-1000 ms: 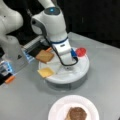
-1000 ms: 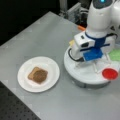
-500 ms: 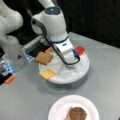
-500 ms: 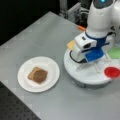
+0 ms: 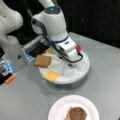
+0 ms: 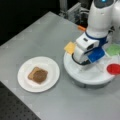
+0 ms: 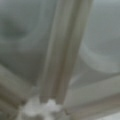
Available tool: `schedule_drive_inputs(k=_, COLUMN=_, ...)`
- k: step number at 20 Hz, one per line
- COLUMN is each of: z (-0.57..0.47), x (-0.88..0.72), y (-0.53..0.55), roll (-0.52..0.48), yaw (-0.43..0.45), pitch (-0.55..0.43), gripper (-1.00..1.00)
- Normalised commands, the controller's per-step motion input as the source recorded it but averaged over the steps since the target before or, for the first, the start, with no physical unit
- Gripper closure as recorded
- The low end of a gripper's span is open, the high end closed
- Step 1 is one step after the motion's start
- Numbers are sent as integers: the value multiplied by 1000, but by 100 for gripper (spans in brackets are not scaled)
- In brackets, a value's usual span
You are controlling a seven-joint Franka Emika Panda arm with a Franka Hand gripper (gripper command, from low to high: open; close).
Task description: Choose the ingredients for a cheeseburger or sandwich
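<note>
tool (image 5: 70, 65) low over the round tray (image 5: 83, 71), apparently near its middle; grip state cannot be told | bread slice (image 5: 43, 60) and cheese (image 5: 51, 75) on tray | patty (image 6: 39, 75) on bread on plate (image 6: 51, 68)

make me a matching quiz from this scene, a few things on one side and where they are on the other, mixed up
Things:
1. patty
2. yellow cheese slice
3. red piece
4. hand

Places:
a. on the round tray's edge, at a front view's right
b. low over the round tray's middle
c. on a bread slice on the white plate
d. on the tray's near-left edge in a front view

Pairs: 1-c, 2-d, 3-a, 4-b
</note>
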Motion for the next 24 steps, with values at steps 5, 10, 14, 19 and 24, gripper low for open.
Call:
schedule_drive_inputs(k=5, z=-306, x=-18, y=29, roll=4, yaw=267, pitch=-129, gripper=-100)
schedule_drive_inputs(k=10, z=-307, x=-56, y=75, roll=3, yaw=139, pitch=-78, gripper=-100)
schedule_drive_inputs(k=14, z=-318, x=-136, y=143, roll=-2, yaw=-71, pitch=-15, gripper=-100)
schedule_drive_inputs(k=19, z=-342, x=-123, y=260, roll=-14, yaw=-136, pitch=-6, gripper=-100)
schedule_drive_inputs(k=24, z=-298, x=-50, y=358, roll=-31, yaw=-75, pitch=-8, gripper=-100)
